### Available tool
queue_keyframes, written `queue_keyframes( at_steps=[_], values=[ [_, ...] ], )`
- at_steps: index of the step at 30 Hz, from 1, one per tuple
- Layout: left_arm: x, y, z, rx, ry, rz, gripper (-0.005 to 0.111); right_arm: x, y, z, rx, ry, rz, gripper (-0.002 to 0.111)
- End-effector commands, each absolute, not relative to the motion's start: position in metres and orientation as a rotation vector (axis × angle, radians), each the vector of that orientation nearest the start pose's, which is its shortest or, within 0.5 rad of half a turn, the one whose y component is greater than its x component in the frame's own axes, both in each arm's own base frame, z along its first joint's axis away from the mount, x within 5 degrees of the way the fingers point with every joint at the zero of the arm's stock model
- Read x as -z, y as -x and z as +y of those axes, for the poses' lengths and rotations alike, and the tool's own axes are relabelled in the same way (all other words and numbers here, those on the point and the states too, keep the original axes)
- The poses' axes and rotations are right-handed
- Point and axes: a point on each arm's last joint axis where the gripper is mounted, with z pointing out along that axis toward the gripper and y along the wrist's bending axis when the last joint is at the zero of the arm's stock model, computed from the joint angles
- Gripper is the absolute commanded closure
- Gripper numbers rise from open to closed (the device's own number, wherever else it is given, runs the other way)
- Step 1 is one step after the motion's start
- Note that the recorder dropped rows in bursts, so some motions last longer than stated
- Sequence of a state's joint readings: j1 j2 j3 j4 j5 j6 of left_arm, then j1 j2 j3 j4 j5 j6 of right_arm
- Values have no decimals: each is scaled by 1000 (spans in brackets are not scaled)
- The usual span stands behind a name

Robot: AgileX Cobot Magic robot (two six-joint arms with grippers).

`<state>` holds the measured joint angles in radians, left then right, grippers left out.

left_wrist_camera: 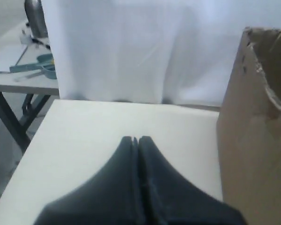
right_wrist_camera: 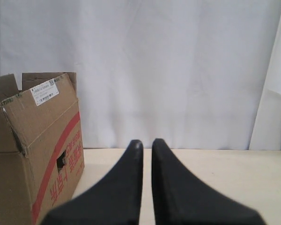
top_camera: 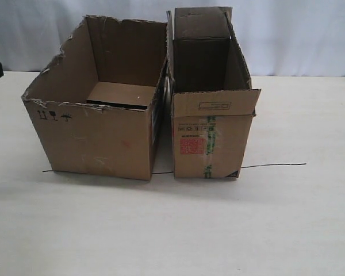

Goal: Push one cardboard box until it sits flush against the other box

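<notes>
The wide cardboard box [top_camera: 92,138] with a ragged torn rim stands open on the left of the table. Its brown wall [left_wrist_camera: 253,140] also fills one side of the left wrist view. The other box [top_camera: 210,141], narrower with red square print and green-printed tape, stands just to its right. A thin gap shows between them at the front, and their far top edges look close or touching. Only a dark part of my left gripper appears in the exterior view, at the left edge. My left gripper [left_wrist_camera: 136,139] is shut and empty, beside the wide box. My right gripper [right_wrist_camera: 147,142] is shut to a thin slit, empty, apart from the other box [right_wrist_camera: 37,154].
A thin black line [top_camera: 273,165] runs across the white table [top_camera: 172,230] under both boxes. A loose cardboard piece [top_camera: 121,95] lies inside the wide box. White curtain hangs behind. A second table with teal tools [left_wrist_camera: 42,65] stands past the table's edge.
</notes>
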<state>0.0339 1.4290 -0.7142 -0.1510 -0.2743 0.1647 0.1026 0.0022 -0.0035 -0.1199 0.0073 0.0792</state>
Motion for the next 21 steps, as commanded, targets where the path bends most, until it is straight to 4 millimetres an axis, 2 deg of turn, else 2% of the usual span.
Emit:
queue_keyframes(
  at_steps=[1, 5, 8, 11, 15, 18, 21],
  values=[
    [-246, -339, 38, -93, 48, 2200, 107, -212, -56, 5, -38, 105, 1490, 103],
    [-239, -362, 58, -73, 11, 2441, 107, -212, -56, 5, -38, 105, 1490, 103],
    [-233, -370, 71, 112, -4, 2477, 107, -212, -56, 5, -38, 105, 1490, 103],
    [-229, -372, 87, 409, 43, 2374, 107, -212, -56, 5, -38, 105, 1490, 103],
    [-225, -368, 104, 886, -27, 2113, 107, -212, -56, 5, -38, 105, 1490, 103],
    [-208, -365, 114, 1077, -45, 2016, 107, -212, -56, 5, -38, 105, 1490, 103],
    [-176, -369, 117, 1114, -26, 2069, 107, -212, -56, 5, -38, 105, 1490, 103]
  ],
)
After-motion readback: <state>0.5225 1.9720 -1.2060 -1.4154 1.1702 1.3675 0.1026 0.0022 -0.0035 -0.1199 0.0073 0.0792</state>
